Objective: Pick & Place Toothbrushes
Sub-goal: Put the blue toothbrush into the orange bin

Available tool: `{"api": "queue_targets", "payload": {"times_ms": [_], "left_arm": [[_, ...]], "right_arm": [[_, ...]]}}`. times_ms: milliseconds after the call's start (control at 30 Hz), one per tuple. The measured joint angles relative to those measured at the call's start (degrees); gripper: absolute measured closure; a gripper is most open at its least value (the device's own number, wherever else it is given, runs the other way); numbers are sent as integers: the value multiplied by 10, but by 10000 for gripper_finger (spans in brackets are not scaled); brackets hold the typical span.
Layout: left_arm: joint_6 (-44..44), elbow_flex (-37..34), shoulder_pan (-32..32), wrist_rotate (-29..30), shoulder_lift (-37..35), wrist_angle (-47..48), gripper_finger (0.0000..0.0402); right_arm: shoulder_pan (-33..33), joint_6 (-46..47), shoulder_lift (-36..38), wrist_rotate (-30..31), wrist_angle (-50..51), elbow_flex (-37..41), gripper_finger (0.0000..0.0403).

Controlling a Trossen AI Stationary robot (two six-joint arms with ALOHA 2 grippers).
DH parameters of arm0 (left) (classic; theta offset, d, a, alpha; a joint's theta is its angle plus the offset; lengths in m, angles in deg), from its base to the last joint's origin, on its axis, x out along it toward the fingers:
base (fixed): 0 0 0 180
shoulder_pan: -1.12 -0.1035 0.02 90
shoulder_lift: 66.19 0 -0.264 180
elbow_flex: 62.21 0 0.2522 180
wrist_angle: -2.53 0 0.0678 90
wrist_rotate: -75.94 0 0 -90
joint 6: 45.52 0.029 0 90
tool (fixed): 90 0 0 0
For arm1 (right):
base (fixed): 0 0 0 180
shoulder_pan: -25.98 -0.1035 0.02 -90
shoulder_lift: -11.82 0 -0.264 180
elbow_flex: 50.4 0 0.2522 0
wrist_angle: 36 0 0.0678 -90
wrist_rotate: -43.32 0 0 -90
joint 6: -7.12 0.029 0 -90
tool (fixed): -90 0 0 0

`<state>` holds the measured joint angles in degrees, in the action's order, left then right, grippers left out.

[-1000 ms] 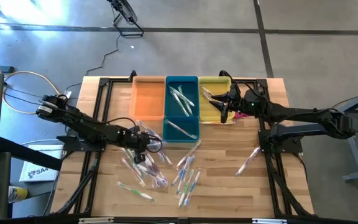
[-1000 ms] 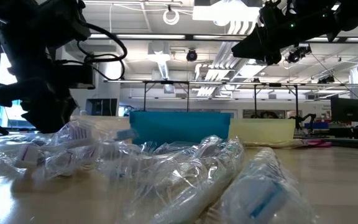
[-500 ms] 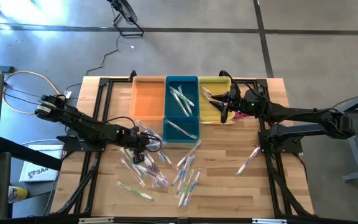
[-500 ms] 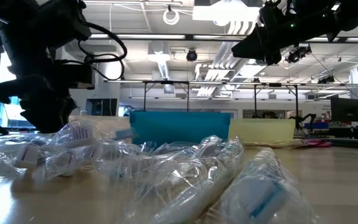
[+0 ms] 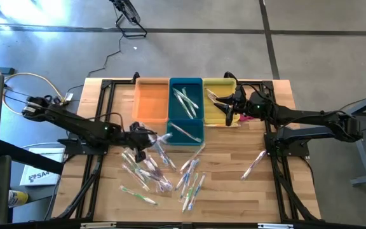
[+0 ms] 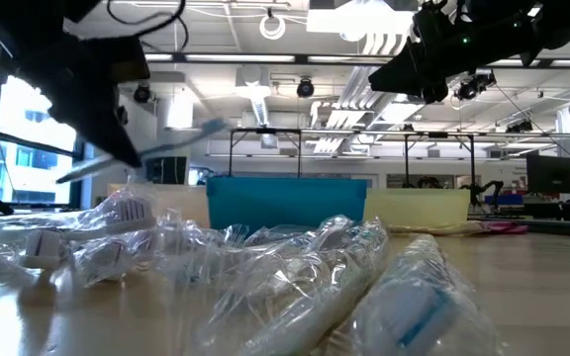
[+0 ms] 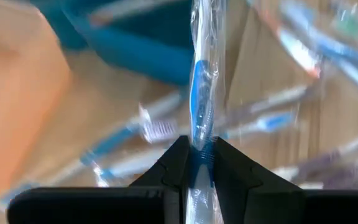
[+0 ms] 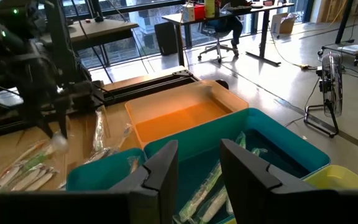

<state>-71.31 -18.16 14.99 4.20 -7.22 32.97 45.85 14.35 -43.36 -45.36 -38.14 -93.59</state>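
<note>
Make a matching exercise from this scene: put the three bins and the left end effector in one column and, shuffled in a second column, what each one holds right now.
Column one:
1. orange bin
2. teal bin
3. yellow bin
4. left end effector

Column two:
A. several wrapped toothbrushes
B. one blue toothbrush pinched between the fingers
C. nothing visible inside
D. only a wrapped toothbrush or two, beneath the right end effector

Pairs: 1-C, 2-A, 3-D, 4-B

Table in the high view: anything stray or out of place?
One wrapped toothbrush lies alone on the right side of the table, apart from the loose pile in front of the bins. Nothing spilled or damaged shows.
</note>
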Motion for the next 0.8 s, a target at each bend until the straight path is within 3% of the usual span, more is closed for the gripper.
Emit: {"api": "queue_targets", "payload": {"times_ms": [300, 567, 700, 800], "left_arm": [[-35, 0, 0, 197, -120, -4, 353], [-44, 1, 0, 414, -157, -2, 353], [-42, 1, 0, 427, -157, -2, 352], [-45, 1, 0, 405, -157, -3, 352]], "right_arm": [[0, 0, 0, 0, -1, 0, 292], [0, 0, 0, 0, -2, 0, 292], [0, 0, 0, 0, -1, 0, 292], [0, 2, 0, 0, -1, 0, 292]]}}
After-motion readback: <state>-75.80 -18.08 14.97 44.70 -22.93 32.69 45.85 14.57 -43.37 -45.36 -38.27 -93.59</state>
